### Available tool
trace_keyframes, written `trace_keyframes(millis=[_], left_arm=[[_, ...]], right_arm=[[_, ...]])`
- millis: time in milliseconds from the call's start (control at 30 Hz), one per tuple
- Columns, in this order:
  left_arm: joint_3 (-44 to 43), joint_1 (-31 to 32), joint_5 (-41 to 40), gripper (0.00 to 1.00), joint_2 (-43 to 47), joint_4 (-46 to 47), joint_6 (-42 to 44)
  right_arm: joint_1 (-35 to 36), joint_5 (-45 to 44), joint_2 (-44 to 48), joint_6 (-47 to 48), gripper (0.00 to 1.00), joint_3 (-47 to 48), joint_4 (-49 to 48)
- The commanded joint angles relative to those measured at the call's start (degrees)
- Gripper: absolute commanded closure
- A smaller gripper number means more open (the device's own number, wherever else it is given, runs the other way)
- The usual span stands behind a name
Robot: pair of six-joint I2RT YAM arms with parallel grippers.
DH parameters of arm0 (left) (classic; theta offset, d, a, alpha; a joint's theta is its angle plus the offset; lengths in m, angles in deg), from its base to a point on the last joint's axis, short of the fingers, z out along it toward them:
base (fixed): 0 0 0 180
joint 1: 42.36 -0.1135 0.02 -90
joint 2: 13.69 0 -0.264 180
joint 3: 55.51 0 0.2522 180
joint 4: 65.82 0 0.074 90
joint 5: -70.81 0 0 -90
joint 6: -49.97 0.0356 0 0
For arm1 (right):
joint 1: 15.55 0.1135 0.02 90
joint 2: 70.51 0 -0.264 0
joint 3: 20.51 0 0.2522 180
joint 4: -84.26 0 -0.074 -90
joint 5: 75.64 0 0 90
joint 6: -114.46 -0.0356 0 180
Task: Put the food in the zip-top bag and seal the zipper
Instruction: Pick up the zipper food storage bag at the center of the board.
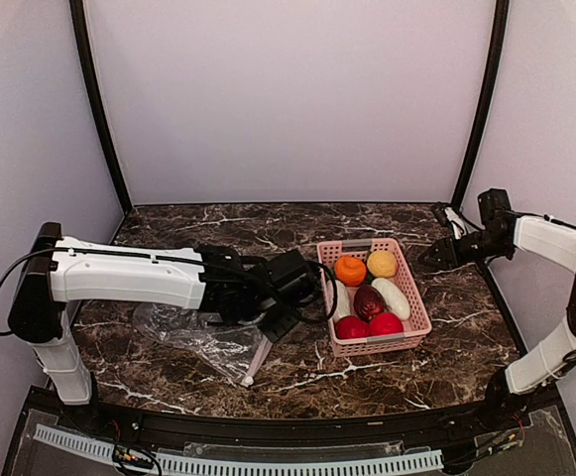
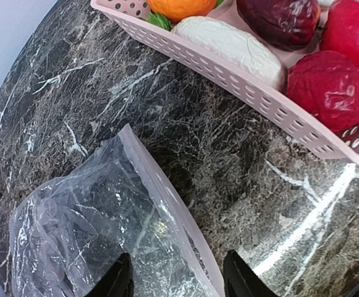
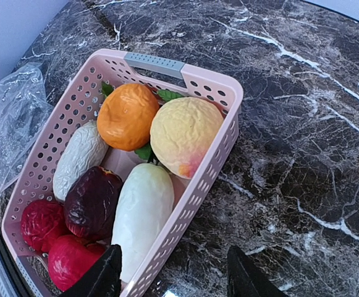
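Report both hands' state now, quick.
left hand: open, empty, over the crinkly clear plastic bag.
right hand: open, empty.

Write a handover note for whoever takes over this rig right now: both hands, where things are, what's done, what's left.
Left hand: open over the zipper edge of the zip-top bag, not gripping.
Right hand: open, empty, beside the pink basket.
Food: all in the basket; the bag lies crumpled on the table to its left.
Done: nothing bagged.
Left: open bag, load food, seal zipper.
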Motion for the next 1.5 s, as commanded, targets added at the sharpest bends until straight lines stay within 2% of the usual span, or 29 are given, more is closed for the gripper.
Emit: trace_keyframes(millis=[0, 167, 533, 767, 967, 1167, 1333, 1467], left_arm=[[-6.15, 0.81, -6.03, 0.53, -6.54, -11.14, -7.50], [-8.94, 1.44, -8.45, 0.54, -11.08, -13.57, -9.79], [-11.20, 1.45, -8.44, 0.57, -18.29, -14.48, -11.54], [-11.94, 1.45, -12.63, 0.60, -21.43, -17.61, -13.99], [-12.41, 1.45, -15.35, 0.72, -23.29, -20.12, -16.14], [-12.77, 1.45, -17.81, 0.96, -23.42, -23.35, -17.73], [-14.15, 1.26, -22.03, 0.99, -21.88, -28.92, -18.89], [-12.32, 0.08, -21.06, 0.99, -16.70, -27.49, -17.86]], right_arm=[[-0.06, -0.55, 3.24, 0.51, 0.45, -2.09, -4.08], [-0.06, -0.21, 2.49, 1.06, 0.44, -2.14, -3.66], [-0.05, 0.63, 1.42, 2.06, 0.44, -2.18, -3.19], [-0.05, 0.81, 1.02, 2.39, 0.44, -2.00, -2.81], [-0.05, 0.98, 0.72, 2.50, 0.44, -2.02, -2.70], [-0.04, 1.23, 0.96, 2.71, 0.44, -2.10, -2.51], [-0.03, 2.22, 0.58, 2.25, 0.44, -2.08, -2.51], [-0.06, 2.91, 0.14, 1.87, 0.44, -1.92, -2.59]])
